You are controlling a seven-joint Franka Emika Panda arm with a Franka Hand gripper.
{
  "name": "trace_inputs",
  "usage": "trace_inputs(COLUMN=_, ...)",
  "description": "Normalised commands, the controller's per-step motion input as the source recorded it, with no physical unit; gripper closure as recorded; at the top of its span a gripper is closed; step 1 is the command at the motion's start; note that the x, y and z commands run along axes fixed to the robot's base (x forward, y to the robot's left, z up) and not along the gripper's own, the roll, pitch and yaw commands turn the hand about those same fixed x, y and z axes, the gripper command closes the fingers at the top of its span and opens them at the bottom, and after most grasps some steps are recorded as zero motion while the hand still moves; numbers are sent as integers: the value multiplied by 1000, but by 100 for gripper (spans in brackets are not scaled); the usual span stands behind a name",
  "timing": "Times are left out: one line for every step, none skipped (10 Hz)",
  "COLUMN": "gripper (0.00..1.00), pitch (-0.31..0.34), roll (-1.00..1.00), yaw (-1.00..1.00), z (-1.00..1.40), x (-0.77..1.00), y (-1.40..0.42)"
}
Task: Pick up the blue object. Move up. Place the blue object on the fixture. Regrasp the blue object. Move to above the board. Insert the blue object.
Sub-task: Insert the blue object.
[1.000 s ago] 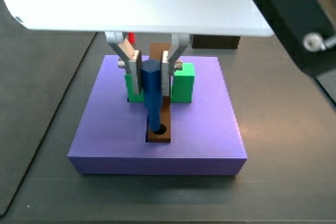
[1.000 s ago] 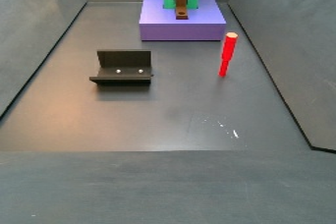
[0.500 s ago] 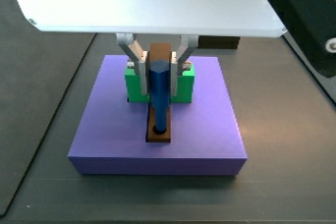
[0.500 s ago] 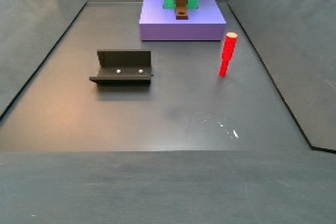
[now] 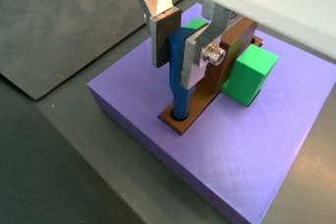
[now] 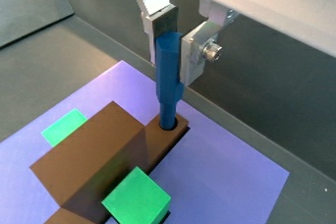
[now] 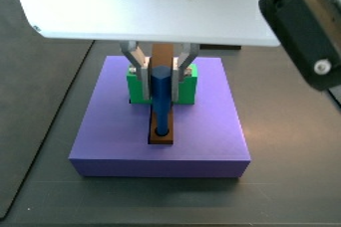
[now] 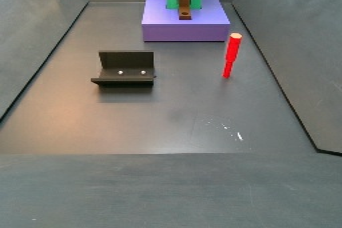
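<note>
Gripper: the gripper (image 5: 184, 43) is hovering over the board (image 5: 262, 159), jaws clamping the blue object (image 6: 167, 71).
Blue object: standing upright, its tip entering the brown bar (image 6: 98, 164)'s hole.
Progress: judging by this, only seating and releasing are remaining.
Fixture: the fixture (image 8: 124, 68) is sitting empty, well apart.

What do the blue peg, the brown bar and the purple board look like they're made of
The blue peg, standing in the brown bar's hole between the gripper fingers, looks like smooth matte plastic: uniform colour, soft sheen. The bar's flat brown could be wood or plastic; no grain shows. The purple board looks like matte plastic, faintly textured. The scene looks real.
</note>
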Motion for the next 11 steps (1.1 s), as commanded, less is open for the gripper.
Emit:
trace_inputs(gripper=100, pitch=0, roll=70, yaw=0, z=-97, x=43, y=-214)
trace_inputs(gripper=100, pitch=0, roll=100, yaw=0, z=-143, x=37, y=-109)
trace_inputs(gripper=100, pitch=0, roll=147, yaw=0, z=-151, x=43, y=0)
trace_inputs(gripper=100, pitch=0, roll=134, yaw=0, z=-137, x=63, y=0)
trace_inputs(gripper=100, pitch=0, roll=83, yaw=0, z=-157, x=106, y=0)
trace_inputs(gripper=100, pitch=0, roll=40, yaw=0, z=-174, x=123, y=0)
trace_inputs(gripper=100, pitch=0, roll=23, yaw=0, z=-169, x=117, y=0)
trace_inputs(gripper=100, pitch=0, roll=0, yaw=0, z=-191, x=146, y=0)
trace_inputs(gripper=100, pitch=0, roll=-59, yaw=0, z=-263, x=97, y=0)
trace_inputs(gripper=100, pitch=0, roll=-66, yaw=0, z=-314, x=106, y=0)
trace_inputs(gripper=100, pitch=0, roll=-69, yaw=-14, z=-360, x=69, y=43)
